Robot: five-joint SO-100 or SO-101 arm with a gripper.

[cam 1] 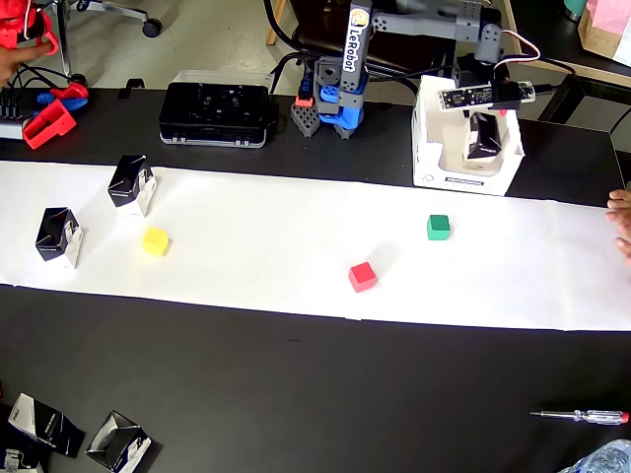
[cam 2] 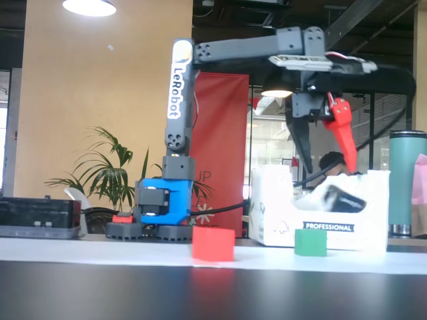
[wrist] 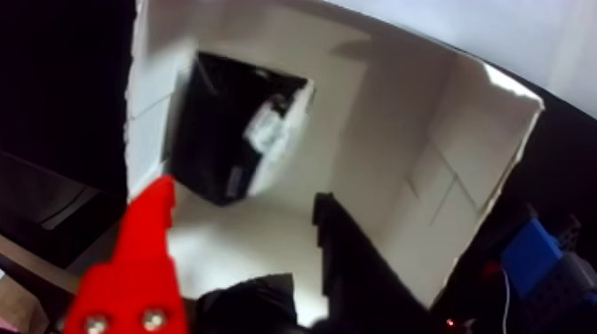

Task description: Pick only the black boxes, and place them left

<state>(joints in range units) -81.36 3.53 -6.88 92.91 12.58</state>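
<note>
1. A black tabletop [cam 1: 315, 384] carries a long white paper strip [cam 1: 296, 266] across its middle; in the fixed view an ochre wall, a potted plant [cam 2: 110, 177] and a red banner stand behind.
2. The grey arm marked "LeRobot", on a blue base [cam 1: 340, 103], reaches toward the right side of the overhead view, above an open white cardboard carton printed "PROFESSIONAL" [cam 1: 434, 168].
3. The gripper [cam 2: 327, 157], with one red finger [cam 2: 343, 133] and one black finger, hangs over that carton with its jaws spread wide and nothing between them.
4. In the wrist view a small black box with a white side panel [wrist: 231, 133] lies tilted inside the white carton, below the fingers and apart from them.
5. Two more small black boxes stand on the paper at the left of the overhead view: one near the far edge [cam 1: 131, 184], one nearer the left end [cam 1: 57, 236].
6. A yellow cube [cam 1: 155, 241] sits just beside those two; a red cube [cam 1: 363, 277] and a green cube [cam 1: 439, 228] lie farther right, well apart.
7. Two further black boxes [cam 1: 118, 441] lie at the bottom-left corner, off the paper.
8. A wide flat black case [cam 1: 215, 113] rests beside the arm's base, and a red-handled screwdriver [cam 1: 582, 417] lies at the lower right.
</note>
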